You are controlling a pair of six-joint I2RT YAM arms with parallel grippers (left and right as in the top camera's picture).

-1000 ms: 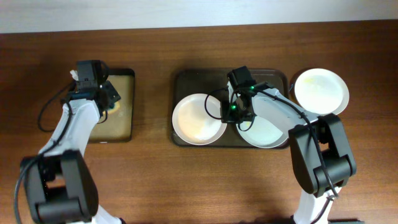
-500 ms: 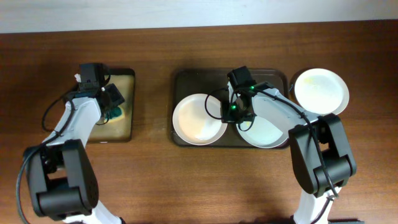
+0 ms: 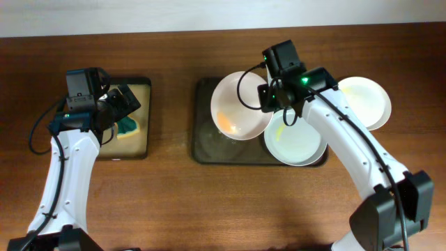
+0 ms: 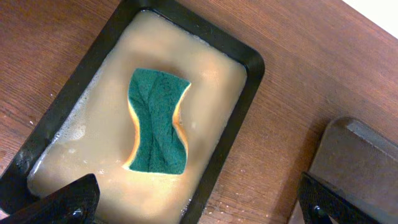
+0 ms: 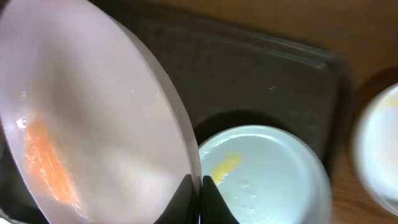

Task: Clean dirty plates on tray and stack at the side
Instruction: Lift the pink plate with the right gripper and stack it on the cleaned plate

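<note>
Right gripper (image 5: 198,194) is clamped on the rim of one plate (image 3: 238,106), pinching its right edge. The plate is lifted clear of the tray (image 3: 207,152) and looks tilted. Its dirty face is up, with an orange smear toward the lower left. It hangs over the tray's left half, and the tray sits mid-counter (image 3: 209,209) toward the far edge.

- **Second plate** (image 3: 296,143): flat in the tray's right half, yellow smear, just beside and below the held one.
- **Third plate** (image 3: 364,101): on the counter off the tray's right end, toward the far-right corner. Probably the stack spot. Can't tell if it's clean.
- **Left gripper** (image 4: 199,202): spread wide and holding nothing, above the small tray (image 4: 252,68) near the far-left corner.
- **Sponge** (image 4: 155,121): loose in the soapy water, green side up.

My read of the step: carry the held plate right to the third plate and set it down. To do it well:

- A rim pinch on glossy, wet china is a weak hold. Carry it gently.
- Don't dip the held rim into the second plate.
</note>
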